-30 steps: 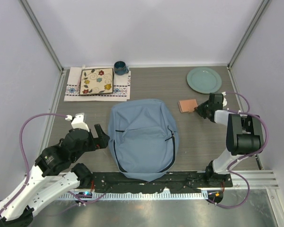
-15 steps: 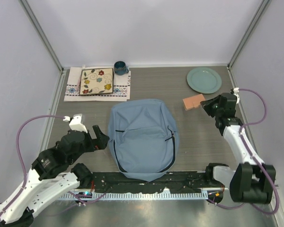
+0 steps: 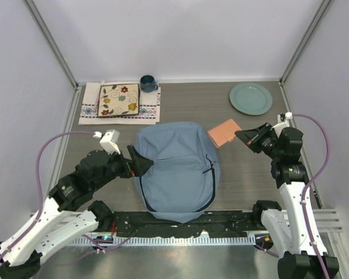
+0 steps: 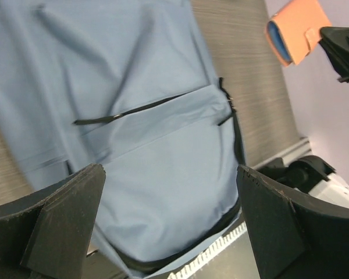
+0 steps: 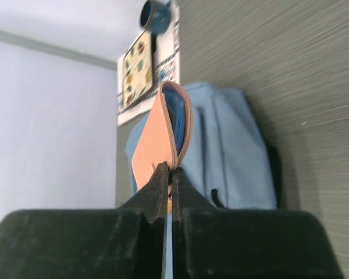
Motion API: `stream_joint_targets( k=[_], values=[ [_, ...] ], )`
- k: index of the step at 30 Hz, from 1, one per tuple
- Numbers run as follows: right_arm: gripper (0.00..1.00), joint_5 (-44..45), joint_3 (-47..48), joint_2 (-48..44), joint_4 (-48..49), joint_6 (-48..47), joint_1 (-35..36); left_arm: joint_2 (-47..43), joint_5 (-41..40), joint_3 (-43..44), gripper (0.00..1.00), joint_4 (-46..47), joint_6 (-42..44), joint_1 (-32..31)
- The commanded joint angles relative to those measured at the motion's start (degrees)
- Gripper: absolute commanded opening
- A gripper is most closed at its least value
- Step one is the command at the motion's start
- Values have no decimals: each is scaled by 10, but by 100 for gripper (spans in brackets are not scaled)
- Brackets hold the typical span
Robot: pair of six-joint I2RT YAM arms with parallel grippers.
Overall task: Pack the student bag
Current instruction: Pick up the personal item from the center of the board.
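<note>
The right gripper (image 5: 168,174), jaws pinched shut on the edge of a flat orange case (image 5: 154,145), holds it in the air by the far right corner of the student bag (image 3: 177,171). The case looks smooth and leathery, with rounded corners, a blue lining and a small tab closure. The bag, a soft, rounded dusty-blue fabric pack crossed by dark zipper lines, lies flat at the middle of the wood-grain table (image 3: 244,168), its near end at the arms' bases. The left gripper (image 3: 141,163) hangs with its blunt black jaws spread wide over the bag's left edge, holding nothing. At the far right sits a round pale-green plate (image 3: 251,98); at the far left, a square flower-patterned tile (image 3: 118,100) rests on an embroidered cloth (image 3: 90,107) beside a dark blue mug (image 3: 148,83). A second ago the case lay on the table right of the bag, and the left gripper was left of the bag.
</note>
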Motion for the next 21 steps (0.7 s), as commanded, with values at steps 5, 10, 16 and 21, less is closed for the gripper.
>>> stream_joint_targets(
  k=[5,10,16,21],
  values=[
    [1,-189,8,-32,-3,-12,7,132,139,16,100,240,3,2],
    [1,-211,28,-28,-23,-23,19,216,202,42,100,326,-25,2],
    [1,-208,41,-24,-27,-23,65,263,241,27,100,406,-59,2],
    [1,-146,28,-21,-14,-8,144,305,275,13,100,490,-111,-1]
  ],
)
